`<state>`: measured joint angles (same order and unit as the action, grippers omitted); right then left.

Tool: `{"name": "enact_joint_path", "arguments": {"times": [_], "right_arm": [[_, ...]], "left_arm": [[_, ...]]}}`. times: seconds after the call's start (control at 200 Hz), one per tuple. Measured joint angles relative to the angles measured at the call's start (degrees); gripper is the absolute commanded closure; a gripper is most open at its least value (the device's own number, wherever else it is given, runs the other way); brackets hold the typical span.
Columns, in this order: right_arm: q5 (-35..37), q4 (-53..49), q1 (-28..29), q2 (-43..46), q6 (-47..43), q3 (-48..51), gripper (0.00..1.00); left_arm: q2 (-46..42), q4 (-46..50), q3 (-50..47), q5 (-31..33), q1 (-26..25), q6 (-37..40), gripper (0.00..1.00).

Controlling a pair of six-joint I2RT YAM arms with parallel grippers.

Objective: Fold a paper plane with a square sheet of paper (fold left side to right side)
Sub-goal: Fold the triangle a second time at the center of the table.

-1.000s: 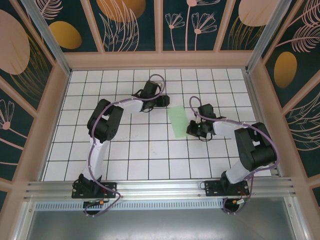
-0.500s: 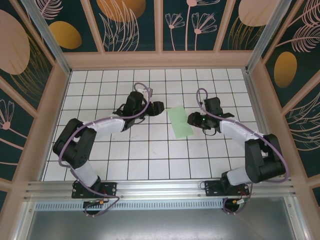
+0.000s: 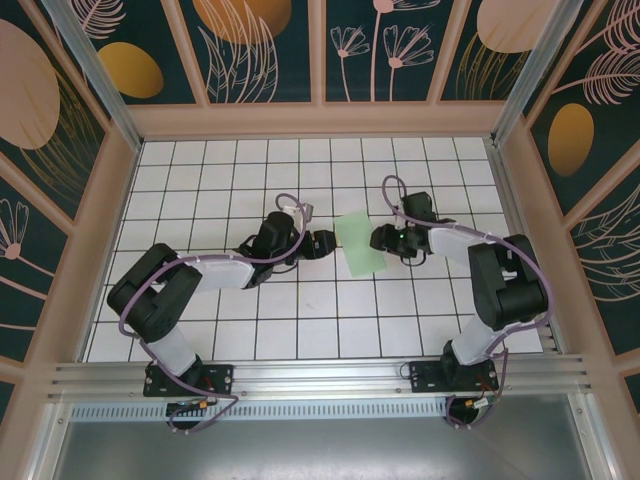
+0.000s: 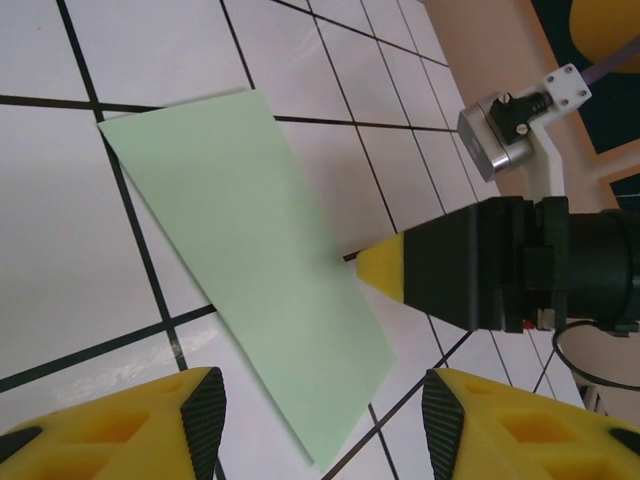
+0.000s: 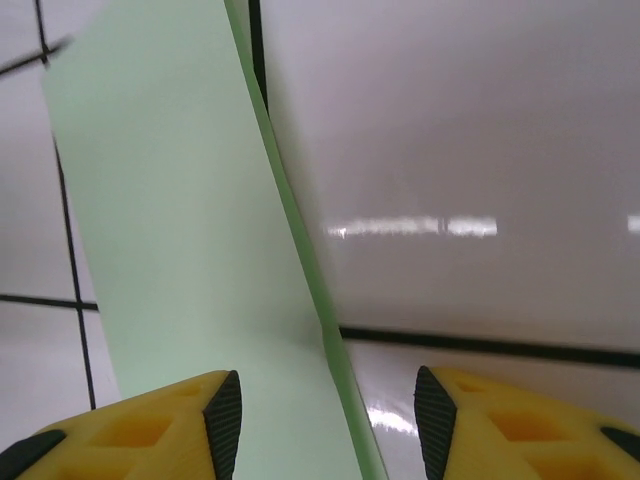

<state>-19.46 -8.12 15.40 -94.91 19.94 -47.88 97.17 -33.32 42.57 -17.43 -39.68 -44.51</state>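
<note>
Lying folded on the table [image 3: 200, 200] is the paper [image 3: 360, 243].

The sheet of paper [image 3: 360, 243] lies flat on the table [image 3: 200, 180], between the left gripper [image 3: 327, 243] and the right gripper [image 3: 379, 238].

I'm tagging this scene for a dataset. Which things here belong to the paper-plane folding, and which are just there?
Belongs to the job:
folded green paper
left gripper, open
right gripper, open

Just surroundings:
white grid table
patterned wall panels
metal rail
</note>
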Motion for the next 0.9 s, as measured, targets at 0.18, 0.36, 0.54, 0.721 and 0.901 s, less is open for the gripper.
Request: {"name": "enact_joint_path", "arguments": {"times": [0.18, 0.36, 0.54, 0.721, 0.901], "right_arm": [[-6.1, 4.4, -3.4, -2.5, -1.2, -1.2, 0.47], [-10.9, 6.6, -4.1, -5.8, -2.3, -2.8, 0.47], [-13.6, 6.8, -4.3, -8.2, -3.2, -3.9, 0.52], [-15.5, 7.1, -4.4, -9.2, -3.2, -4.3, 0.59], [-17.1, 7.1, -4.4, -9.4, -3.4, -4.3, 0.63]], "left_arm": [[0.0, -1.0, 0.0, -0.4, 0.0, -0.2, 0.43], [0.1, -1.2, 0.0, -0.4, 0.0, -0.2, 0.43], [1.3, -1.2, 0.0, -0.5, 0.0, -0.2, 0.43], [1.6, -1.2, 0.0, -0.6, 0.0, -0.2, 0.43], [1.7, -1.2, 0.0, -0.6, 0.0, -0.2, 0.43]]}}
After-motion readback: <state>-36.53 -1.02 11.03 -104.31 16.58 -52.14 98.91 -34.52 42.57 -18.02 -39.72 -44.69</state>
